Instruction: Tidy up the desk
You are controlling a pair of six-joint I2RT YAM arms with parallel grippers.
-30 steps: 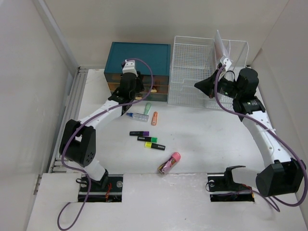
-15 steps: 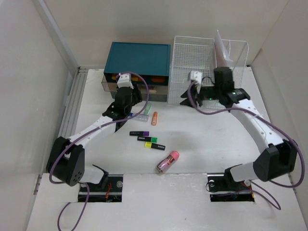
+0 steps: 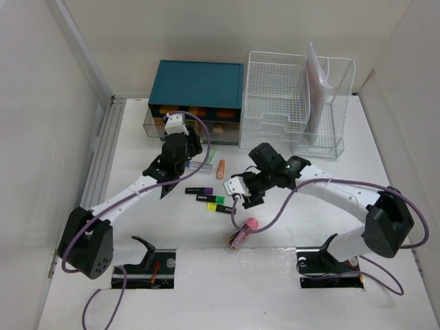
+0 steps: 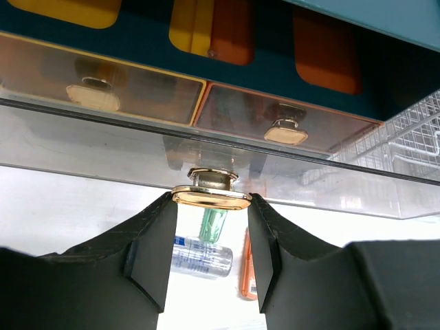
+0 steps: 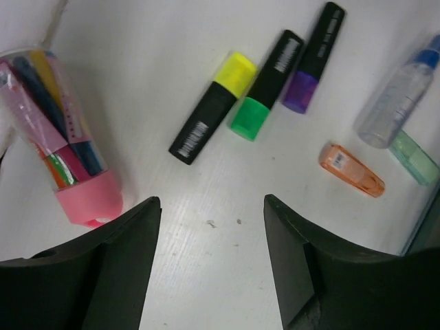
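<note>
Your left gripper (image 4: 212, 213) is pinching the round brass knob (image 4: 212, 196) of the clear plastic drawer (image 4: 103, 148), its matte black pads (image 4: 148, 247) partly closed against the disc's rim; your right gripper (image 5: 210, 203) is hanging wide open and holding nothing, above three blocky highlighters (image 5: 265, 82) and a pink-capped clear tube (image 5: 62, 158). The desk (image 3: 172, 227) is lying flat, white and smooth beneath both arms, reaching back to the teal cabinet (image 3: 199, 79).

I am watching three highlighters (image 5: 265, 86) lying side by side, a pink-capped pen tube (image 5: 65, 148) resting nearby, and a clear drawer (image 4: 344, 182) with a gold knob (image 4: 211, 194) standing out from the teal drawer cabinet (image 3: 198, 86).
</note>
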